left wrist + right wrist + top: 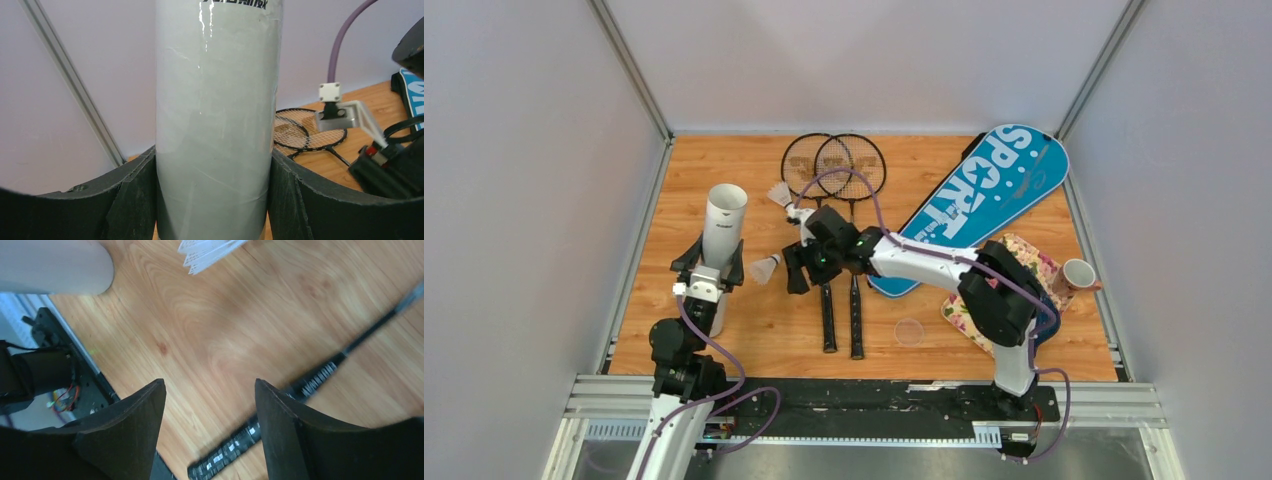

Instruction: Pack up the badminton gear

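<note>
- Standing nearly upright at the left of the table [754, 345], the long white tube [724, 222] is clasped about midway up by the left gripper [709, 270]. Its open mouth is turned upward, and what lies inside cannot be made out.
- In the left wrist view the tube is pressed on both sides by the black fingers [132, 195], with the jaws spread wide around it. Its top and bottom are cut off by the frame, and the black lettering near the top is only half shown.
- One shuttlecock [766, 268] is seen between the tube and the right gripper [796, 270], close to both. A second shuttlecock [781, 193] is placed farther back, beside the racket heads.
- The right gripper's jaws are held well apart with nothing between them. In the right wrist view bare wood and part of a black racket handle are seen in the gap. A white feather skirt is cropped by the top edge there, and the tube's side is blurred at the upper left.
- The two rackets [834, 165] are laid side by side, heads overlapping at the far edge and handles pointed toward the arms. Their shafts are partly hidden by the right arm.
- The blue "SPORT" cover [984, 195] is laid diagonally at the far right, its lower part crossed by the right arm.
- The floral cloth [1029, 262] is largely covered by that arm, and a cup [1076, 275] is set at its right edge.
- A small clear disc [909, 331] is seen on the wood near the racket handles; what it is cannot be told.
</note>
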`<action>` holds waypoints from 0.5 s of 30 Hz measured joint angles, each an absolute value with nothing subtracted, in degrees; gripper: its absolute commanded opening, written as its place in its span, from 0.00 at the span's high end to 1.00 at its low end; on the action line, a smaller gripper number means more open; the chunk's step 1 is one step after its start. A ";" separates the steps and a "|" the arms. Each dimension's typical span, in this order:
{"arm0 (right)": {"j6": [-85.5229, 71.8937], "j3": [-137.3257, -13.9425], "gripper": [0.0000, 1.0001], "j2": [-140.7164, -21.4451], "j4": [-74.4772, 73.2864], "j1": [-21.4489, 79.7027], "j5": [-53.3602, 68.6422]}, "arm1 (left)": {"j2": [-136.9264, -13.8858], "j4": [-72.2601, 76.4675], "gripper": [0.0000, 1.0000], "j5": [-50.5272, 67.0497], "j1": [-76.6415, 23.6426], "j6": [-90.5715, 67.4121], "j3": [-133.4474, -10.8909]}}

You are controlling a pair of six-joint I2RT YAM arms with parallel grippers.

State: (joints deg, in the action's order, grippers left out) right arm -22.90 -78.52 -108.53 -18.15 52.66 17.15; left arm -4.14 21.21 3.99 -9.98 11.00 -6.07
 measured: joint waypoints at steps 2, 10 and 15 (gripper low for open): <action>-21.43 -81.58 0.30 -111.09 -18.15 55.59 13.28 | -4.12 21.19 0.93 3.97 -9.98 11.00 -6.07; -25.98 -88.68 0.32 -120.20 -13.96 59.88 -1.96 | -3.01 20.49 0.94 2.68 -9.98 11.00 -6.07; -29.52 -94.78 0.32 -124.95 -12.73 59.27 -6.20 | -1.08 19.49 0.94 -2.07 -9.98 11.00 -6.07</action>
State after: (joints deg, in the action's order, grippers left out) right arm -29.52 -94.78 -124.95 -12.73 59.27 -6.20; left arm -1.08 19.49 -2.07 -9.98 11.00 -6.07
